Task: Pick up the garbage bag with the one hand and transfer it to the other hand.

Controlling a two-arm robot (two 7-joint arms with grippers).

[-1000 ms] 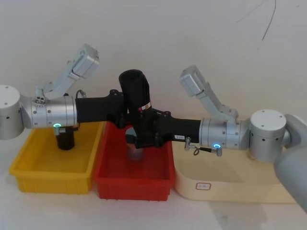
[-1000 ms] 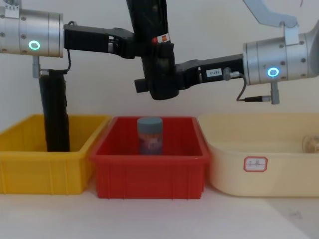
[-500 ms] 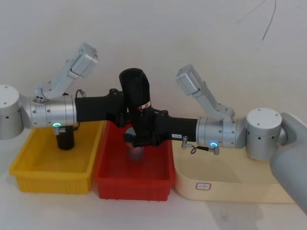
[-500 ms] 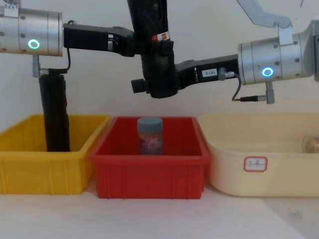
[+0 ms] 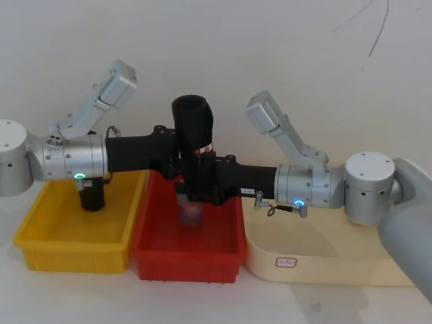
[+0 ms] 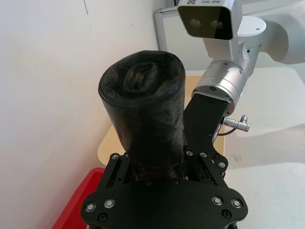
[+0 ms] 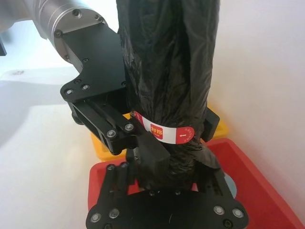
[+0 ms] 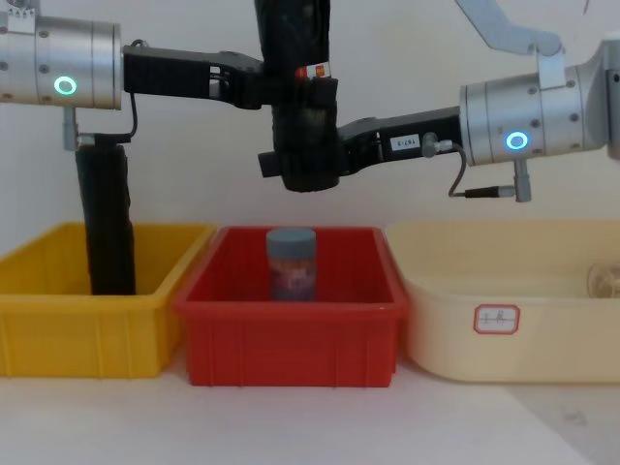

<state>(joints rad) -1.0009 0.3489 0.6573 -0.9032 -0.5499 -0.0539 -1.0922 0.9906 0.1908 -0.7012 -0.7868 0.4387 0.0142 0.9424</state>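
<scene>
Black garbage bag, red-and-white sticker.

The space above the red bin is crowded: the garbage bag stands upright there with the left gripper reaching in from one side and the right gripper closing on its lower part from the other, so the two arms form a bar across the middle. Below the roll's end there is open air down to the blue-lidded jar standing in the red bin. A second black roll stands upright in the yellow bin, under the left arm. The cream tub lies mostly open beneath the right arm. The wall stands close behind.
</scene>
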